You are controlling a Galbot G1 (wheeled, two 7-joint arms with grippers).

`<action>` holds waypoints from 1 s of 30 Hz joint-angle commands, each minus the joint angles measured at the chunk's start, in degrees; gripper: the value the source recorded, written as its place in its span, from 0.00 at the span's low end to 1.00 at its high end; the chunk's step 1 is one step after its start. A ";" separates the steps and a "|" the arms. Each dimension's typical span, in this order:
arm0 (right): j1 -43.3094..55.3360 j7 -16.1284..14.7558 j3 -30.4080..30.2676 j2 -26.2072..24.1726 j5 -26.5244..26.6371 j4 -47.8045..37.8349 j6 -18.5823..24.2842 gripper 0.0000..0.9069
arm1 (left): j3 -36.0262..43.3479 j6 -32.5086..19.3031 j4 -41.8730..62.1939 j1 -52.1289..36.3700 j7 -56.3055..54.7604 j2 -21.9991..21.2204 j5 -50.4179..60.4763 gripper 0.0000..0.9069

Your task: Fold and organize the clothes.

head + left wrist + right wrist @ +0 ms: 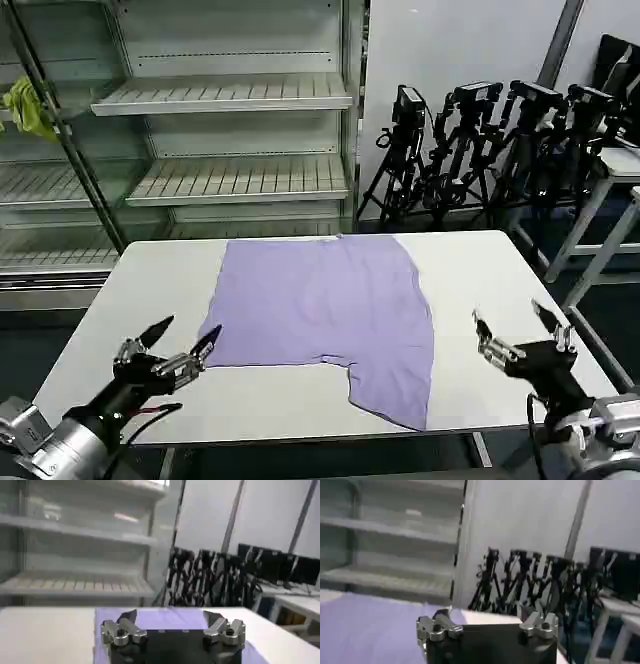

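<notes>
The clothes, one lavender T-shirt (330,310), lie flat on the white table (470,270), partly folded, with one lower flap reaching toward the front edge. No print shows on the side facing up. My left gripper (185,338) hovers open just off the shirt's front left corner, nothing between its fingers. In the left wrist view the shirt (165,619) lies straight ahead of the open left gripper (171,616). My right gripper (508,318) is open above bare table to the right of the shirt. The right wrist view has the shirt (365,625) off to one side of the right gripper (482,615).
Metal shelving (230,100) stands behind the table, with a yellow-green cloth (28,108) hanging at its far left. A cluster of black tripods (470,150) stands behind the table's right back corner, beside another white table (625,165).
</notes>
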 commanded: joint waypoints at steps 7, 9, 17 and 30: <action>-3.02 1.17 -10.58 2.77 -4.36 -1.44 1.39 1.00 | 5.62 0.24 5.91 0.34 0.47 0.93 2.84 1.00; -2.53 1.19 -11.77 3.40 -4.79 -1.68 1.39 1.00 | 6.43 0.25 6.92 -0.94 0.91 1.04 3.06 1.00; -0.61 0.84 -17.37 6.62 -7.11 -3.95 1.89 1.00 | 11.83 0.26 12.07 -7.83 1.16 2.02 3.23 1.00; 1.76 -0.13 -22.02 9.72 -9.66 -7.60 3.01 1.00 | 18.25 0.14 20.04 -15.12 1.98 2.47 4.58 1.00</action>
